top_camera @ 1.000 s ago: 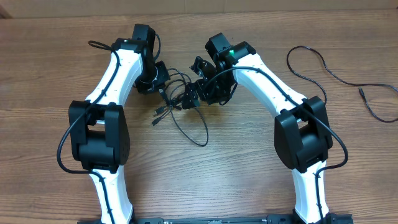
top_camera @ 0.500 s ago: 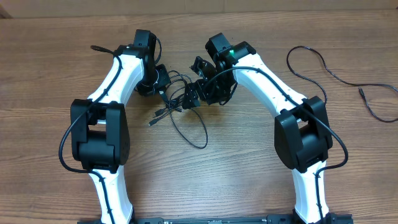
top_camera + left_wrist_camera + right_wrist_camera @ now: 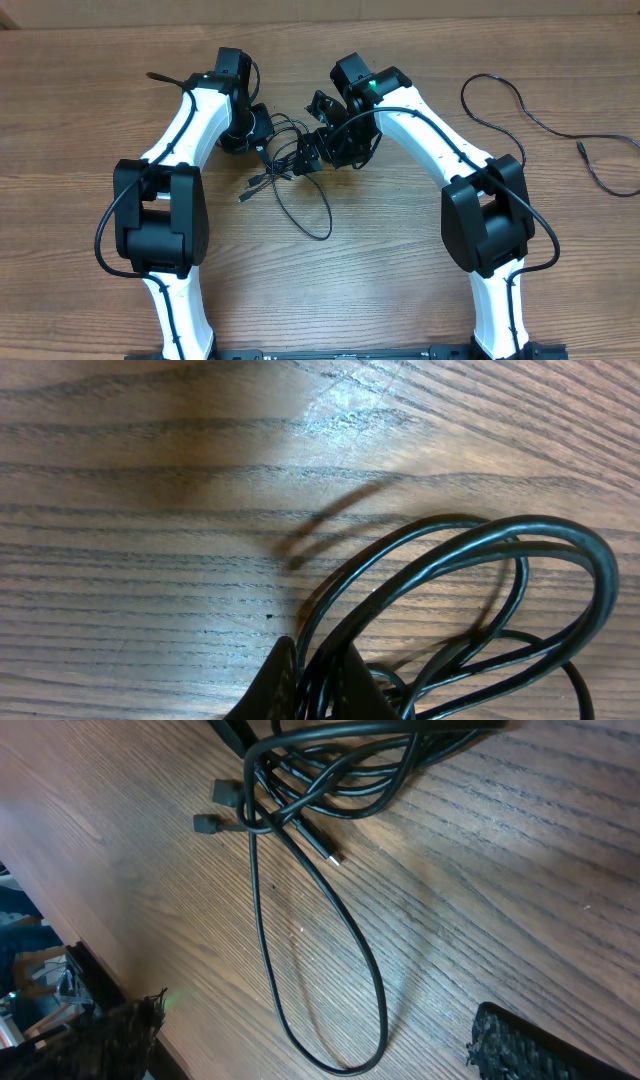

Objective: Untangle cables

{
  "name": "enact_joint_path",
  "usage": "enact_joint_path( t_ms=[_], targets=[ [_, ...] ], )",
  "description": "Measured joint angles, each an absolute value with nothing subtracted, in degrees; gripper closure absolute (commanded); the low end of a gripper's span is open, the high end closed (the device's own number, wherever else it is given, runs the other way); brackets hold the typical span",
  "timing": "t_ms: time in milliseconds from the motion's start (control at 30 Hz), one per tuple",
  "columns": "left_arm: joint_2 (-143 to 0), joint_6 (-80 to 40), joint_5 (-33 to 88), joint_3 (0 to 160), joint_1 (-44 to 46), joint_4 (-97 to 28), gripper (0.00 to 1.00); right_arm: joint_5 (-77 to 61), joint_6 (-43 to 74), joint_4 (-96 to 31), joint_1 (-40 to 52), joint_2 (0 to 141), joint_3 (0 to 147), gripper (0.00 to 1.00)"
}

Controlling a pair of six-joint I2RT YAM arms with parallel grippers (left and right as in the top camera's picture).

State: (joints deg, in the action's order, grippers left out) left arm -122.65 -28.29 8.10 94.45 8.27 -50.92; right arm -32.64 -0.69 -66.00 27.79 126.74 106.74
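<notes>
The cables (image 3: pixel 288 152) are a small knot of thin black cords lying between my two grippers, with a long loop (image 3: pixel 305 212) trailing toward the table's front. My left gripper (image 3: pixel 262 133) is shut on several strands at the knot's left side. In the left wrist view its gripper (image 3: pixel 318 652) pinches the cords, and loops (image 3: pixel 480 555) fan out to the right. My right gripper (image 3: pixel 316 153) hovers over the knot's right side, open. In the right wrist view the loop (image 3: pixel 330 950) lies on the wood between its spread fingertips (image 3: pixel 535 1042), with the knot (image 3: pixel 300 790) and small plugs (image 3: pixel 215 805) above.
A separate black cable (image 3: pixel 520 108) lies loose at the table's far right, ending in a plug (image 3: pixel 582 148). Both arms' white links and black elbows (image 3: pixel 160 215) stand over the front half of the wooden table (image 3: pixel 400 290).
The left arm shifted slightly early on, dragging the cables and the trailing loop a little to the left. In the last half second nothing moved. Both grippers kept their states.
</notes>
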Motion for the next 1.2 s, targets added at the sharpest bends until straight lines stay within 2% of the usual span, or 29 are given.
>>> enact_joint_path(
  t_ms=[300, 700, 900, 1200],
  targets=[
    [-122.65, -24.58, 8.58, 94.41, 8.27, -50.28, 0.96, -32.62, -0.64, -66.00, 27.79, 126.74, 106.74, 0.00],
    [-122.65, -14.57, 15.49, 94.39, 8.27, -49.65, 0.94, -32.62, -0.64, -65.98, 27.79, 126.74, 106.74, 0.00],
    [-122.65, -14.57, 16.23, 93.51, 8.27, -49.65, 0.90, -32.64, -0.67, -64.73, 27.79, 126.74, 106.74, 0.00],
    [-122.65, -15.55, 16.58, 92.88, 8.32, -49.32, 0.90, -32.71, -0.32, -60.49, 27.79, 126.74, 106.67, 0.00]
  ],
)
